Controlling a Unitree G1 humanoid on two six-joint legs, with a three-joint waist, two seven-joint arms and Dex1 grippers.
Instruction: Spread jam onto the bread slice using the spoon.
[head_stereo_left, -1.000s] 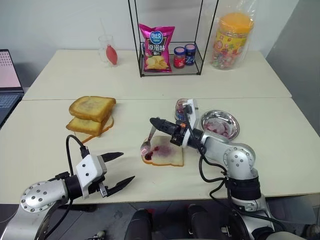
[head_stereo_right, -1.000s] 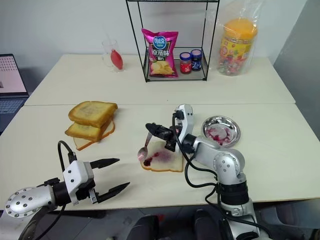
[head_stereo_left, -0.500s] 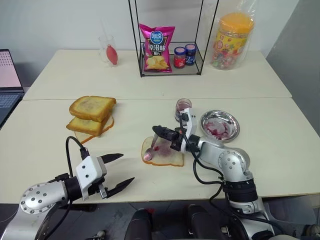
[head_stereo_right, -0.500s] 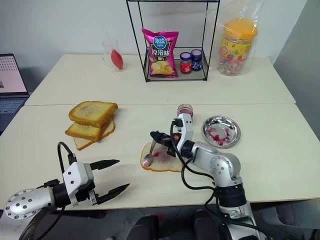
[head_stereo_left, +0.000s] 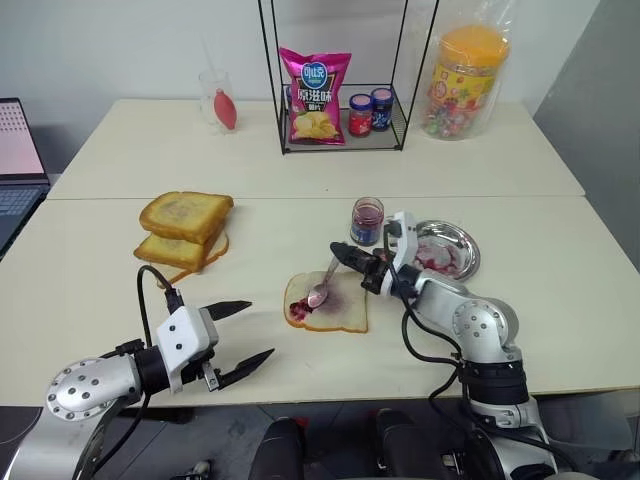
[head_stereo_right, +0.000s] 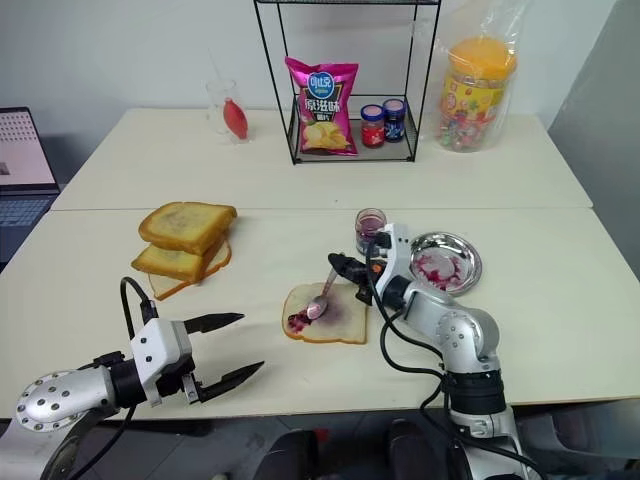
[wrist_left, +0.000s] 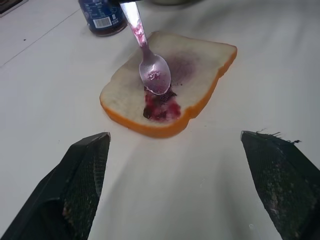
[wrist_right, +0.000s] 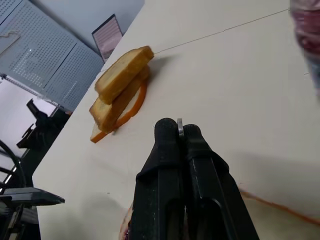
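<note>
Where two cream tables (head_stereo_left: 300, 160) abut (seam visible), a laptop (head_stereo_left: 15, 160) sits.

Silver rounded arm joints, white wrist housings, looping black cables; left hand (head_stereo_left: 233, 336), right hand (head_stereo_left: 340, 251): black tapered fingers.

The bread slice (head_stereo_left: 327, 303) lies flat on the table, pale and squarish with a thin tan crust, a faint purple stain across its middle and a dark red-purple blob of jam (wrist_left: 160, 106) near one edge. The spoon (head_stereo_left: 322, 285), slim and silver, slants down over the slice, its jam-smeared bowl at the blob. The small clear jam jar (head_stereo_left: 367, 221) stands upright just beyond the bread.
</note>
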